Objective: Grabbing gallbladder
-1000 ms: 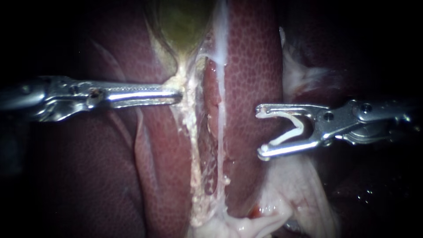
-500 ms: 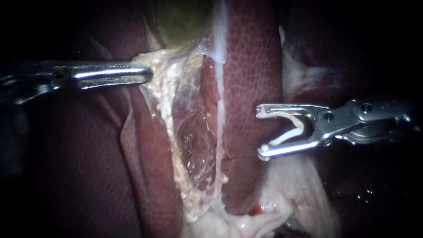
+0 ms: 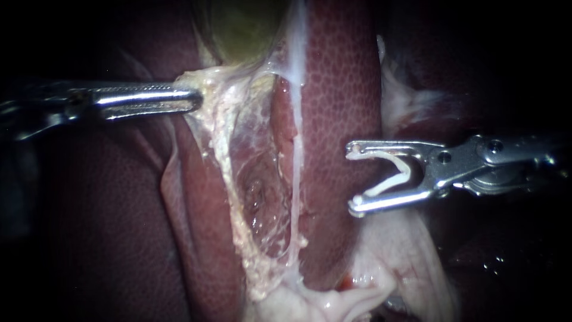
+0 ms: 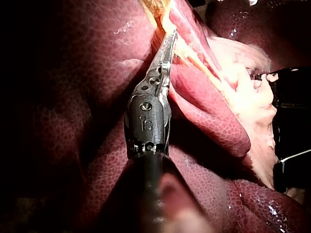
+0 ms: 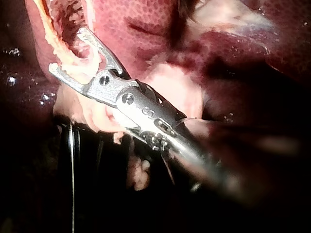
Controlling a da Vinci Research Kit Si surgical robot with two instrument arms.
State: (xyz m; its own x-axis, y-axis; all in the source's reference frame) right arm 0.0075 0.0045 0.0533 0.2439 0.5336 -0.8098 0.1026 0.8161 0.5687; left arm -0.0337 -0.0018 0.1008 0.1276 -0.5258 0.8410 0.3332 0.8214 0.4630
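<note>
Just below the green gallbladder point(image 3: 244, 30), at the view's upper middle, looks gripped already. Pinches pale tissue point(image 3: 217, 89) at the gallbladder's lower end in the left instrument's point(image 3: 199, 100) end effector, pressed together on it from both sides. Holds that tissue tented sideways off the liver point(image 3: 339, 89), baring a wet hollow. Hovers with the right instrument point(image 3: 353, 179) over the liver, end effector spread, apart from the pale tissue. Seemingly leaves only holding the tension.
</note>
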